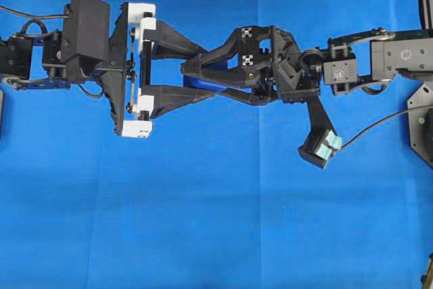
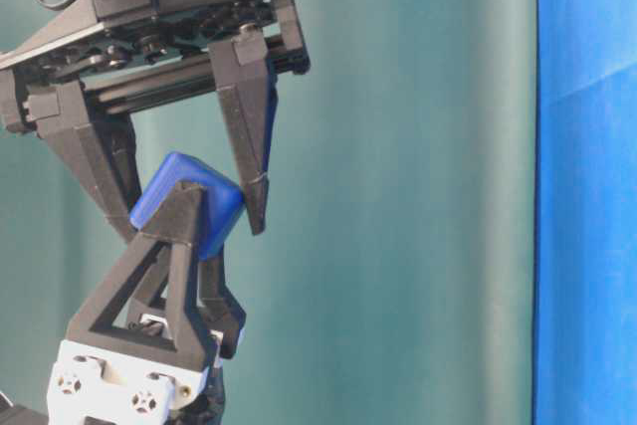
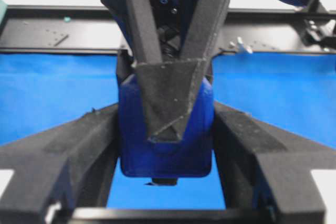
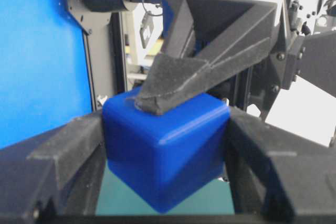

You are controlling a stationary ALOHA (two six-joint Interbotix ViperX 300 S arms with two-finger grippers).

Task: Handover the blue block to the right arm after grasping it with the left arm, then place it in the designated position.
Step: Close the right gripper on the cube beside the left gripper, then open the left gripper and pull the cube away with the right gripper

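The blue-covered worktop lies bare below the two arms, which meet nose to nose above its middle. The left arm, with its white brackets, reaches in from one side, and the right arm, all black, from the other. The left end effector is clamped partway shut on the blue block, its fingers pressed against two opposite faces, holding the block in the air well clear of the cloth. The right end effector straddles the same block crosswise; in the right wrist view its fingers sit just beside or against the block's flanks, but whether they are pressing yet I cannot tell. The step in hand looks like the handover itself. To do it well, the right fingers should seat flat and square on the free faces and grip firmly before the left fingers let go; releasing too soon, or squeezing on an edge, could twist the block loose and drop it.
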